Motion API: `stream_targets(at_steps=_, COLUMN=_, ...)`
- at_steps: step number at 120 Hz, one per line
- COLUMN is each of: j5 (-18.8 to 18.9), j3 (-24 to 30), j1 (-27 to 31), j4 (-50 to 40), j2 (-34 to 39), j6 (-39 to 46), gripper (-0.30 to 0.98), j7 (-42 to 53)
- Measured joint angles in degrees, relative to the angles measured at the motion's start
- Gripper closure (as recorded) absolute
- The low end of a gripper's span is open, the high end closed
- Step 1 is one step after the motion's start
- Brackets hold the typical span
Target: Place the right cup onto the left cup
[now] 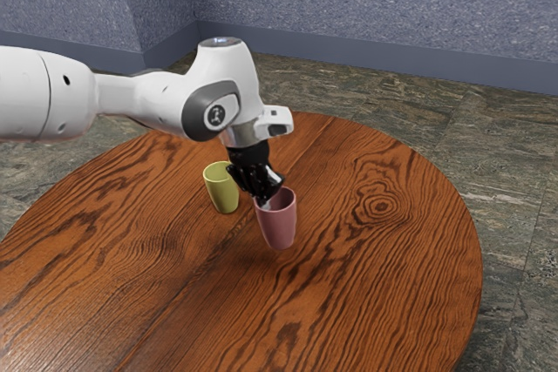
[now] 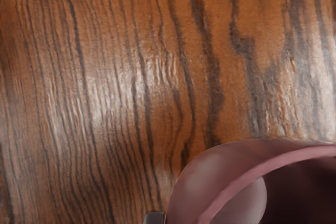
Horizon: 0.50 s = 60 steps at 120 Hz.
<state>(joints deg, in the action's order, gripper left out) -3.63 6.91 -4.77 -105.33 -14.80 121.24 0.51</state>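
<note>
- The claw [image 1: 267, 199] was clamped on the pink cup [image 1: 280, 226] at its rim.
- That cup was near the yellow cup [image 1: 223, 191], toward the exterior view's right, over the wooden surface [image 1: 384, 259].

A white robotic arm [image 1: 144, 98] reaches in from the exterior view's left above a round, wood-grained tabletop [image 1: 392, 259], its black gripper [image 1: 268, 197] at the rim of a pink cup [image 1: 279, 224]. Nearby is a yellow-green cup [image 1: 223, 192]; behind, a speckled blue-gray wall [image 1: 349, 2] meets stone-patterned flooring [image 1: 453, 124].
</note>
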Motion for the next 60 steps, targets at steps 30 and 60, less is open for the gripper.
stream_targets(at_steps=30, j5=0.0, j3=-4.3, j1=0.6, j4=0.1, j2=7.3, j6=-6.2, gripper=0.79, j7=0.3)
stream_targets(at_steps=60, j5=0.2, j3=-10.3, j1=0.5, j4=3.8, j2=7.5, j6=-10.0, gripper=0.79, j7=1.6)
